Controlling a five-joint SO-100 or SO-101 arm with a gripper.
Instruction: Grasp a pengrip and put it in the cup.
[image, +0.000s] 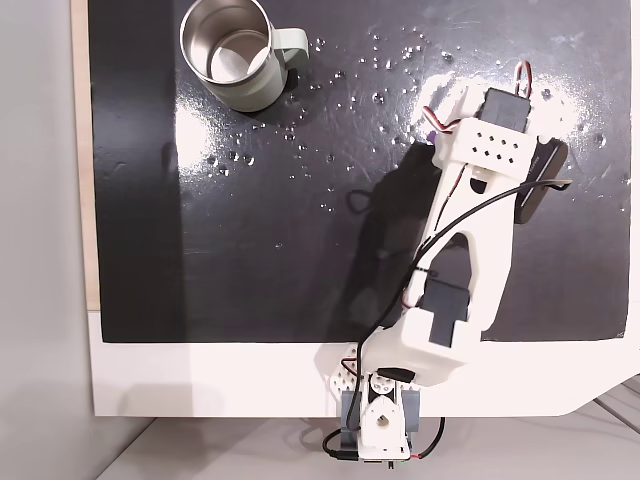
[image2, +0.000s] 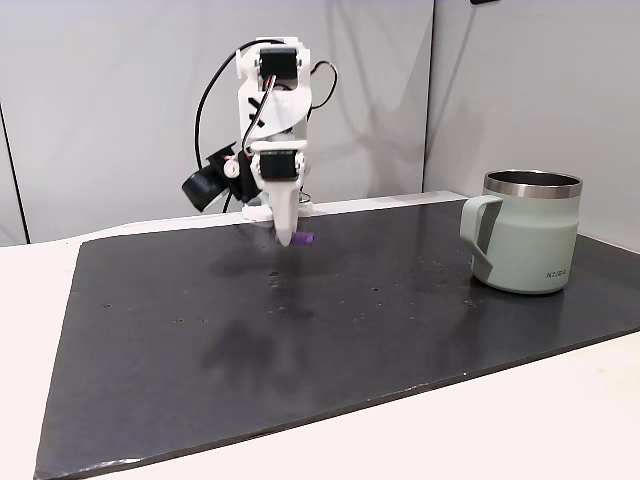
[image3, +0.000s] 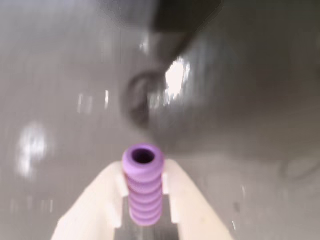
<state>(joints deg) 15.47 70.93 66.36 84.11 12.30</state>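
Since pengrip (image3: 143, 186) already sits pinched between claw (image3: 143, 200) fingers, long axis lying crosswise to them, open end pointing toward wrist cam, grab part looks done imo. Side fixed view: purple bit (image2: 306, 239) poking out at claw tip (image2: 291, 238), just above dark mat (image2: 200, 330). Key relation: cup (image: 232, 52) well apart, far upper left of claw in top-down fixed view, handle toward arm side. Mug (image2: 525, 232) has small print low on wall, too tiny to read. No other labels.
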